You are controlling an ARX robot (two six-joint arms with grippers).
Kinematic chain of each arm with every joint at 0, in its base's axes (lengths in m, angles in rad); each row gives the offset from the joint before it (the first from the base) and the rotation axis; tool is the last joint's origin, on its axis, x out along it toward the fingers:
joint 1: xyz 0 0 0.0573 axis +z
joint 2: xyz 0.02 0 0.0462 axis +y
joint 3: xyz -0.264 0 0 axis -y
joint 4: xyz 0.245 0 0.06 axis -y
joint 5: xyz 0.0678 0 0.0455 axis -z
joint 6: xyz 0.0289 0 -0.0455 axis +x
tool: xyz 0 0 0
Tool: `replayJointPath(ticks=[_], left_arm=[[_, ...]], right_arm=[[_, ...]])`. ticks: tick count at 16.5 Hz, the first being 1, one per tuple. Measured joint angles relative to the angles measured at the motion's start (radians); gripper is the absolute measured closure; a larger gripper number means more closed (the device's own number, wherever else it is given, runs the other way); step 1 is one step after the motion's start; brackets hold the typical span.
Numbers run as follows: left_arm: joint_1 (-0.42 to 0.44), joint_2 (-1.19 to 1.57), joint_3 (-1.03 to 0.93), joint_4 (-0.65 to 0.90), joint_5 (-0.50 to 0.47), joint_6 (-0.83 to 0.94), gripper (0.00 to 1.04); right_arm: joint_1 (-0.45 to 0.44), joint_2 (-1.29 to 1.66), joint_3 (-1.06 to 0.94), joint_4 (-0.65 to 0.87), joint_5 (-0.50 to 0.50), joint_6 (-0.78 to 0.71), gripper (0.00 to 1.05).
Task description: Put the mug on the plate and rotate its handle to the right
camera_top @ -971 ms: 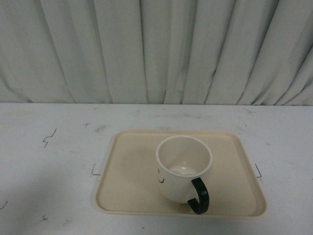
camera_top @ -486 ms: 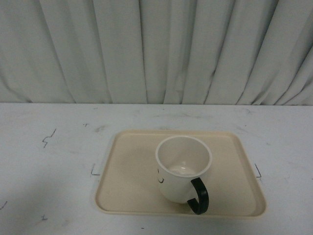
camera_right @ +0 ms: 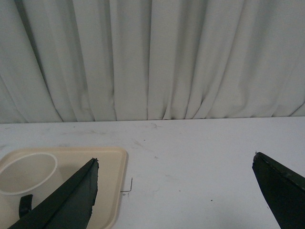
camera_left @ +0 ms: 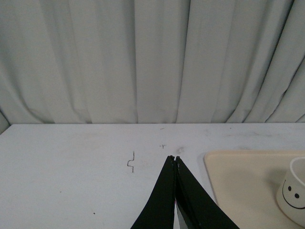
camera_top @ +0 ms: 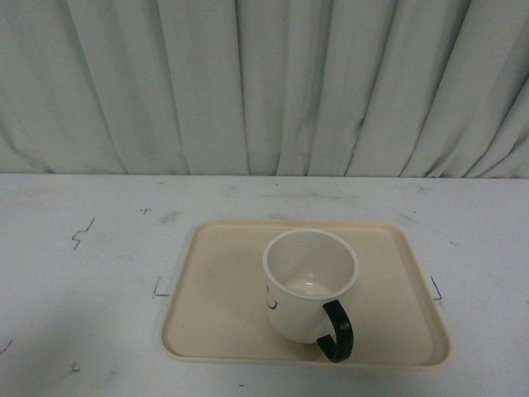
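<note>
Nothing has moved: the mug sits on the plate with its handle at five o'clock, so rotation seems unfinished; left gripper clenched empty, right gripper released.

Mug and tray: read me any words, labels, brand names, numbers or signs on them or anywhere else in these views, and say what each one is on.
No words, numbers, labels or brand names can be read in any view.
On the mug: only a black smiley face, a drawing, not text.
On the plate: no print.
On the table: small black line marks, not letters.
</note>
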Motion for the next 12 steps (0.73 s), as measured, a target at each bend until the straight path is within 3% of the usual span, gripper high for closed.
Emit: replayJointPath(ticks=[2,4,7,12], left_arm=[[0.000,-0.006,0.000,-0.004,0.000,0.000,1.03],[0.000,-0.168,0.000,-0.187,0.000,0.000,1.03],[0.000,-0.172,0.000,-0.184,0.000,0.000,1.03],[0.000,-0.172,0.000,-0.182,0.000,-0.002,0.45]], right_arm=[[0.000,0.000,0.000,0.000,0.000,0.000,0.06],[0.000,0.000,0.000,0.000,0.000,0.000,0.06],[0.000,0.000,0.000,0.000,0.000,0.000,0.06],[0.000,0.000,0.000,0.000,0.000,0.000,0.06]])
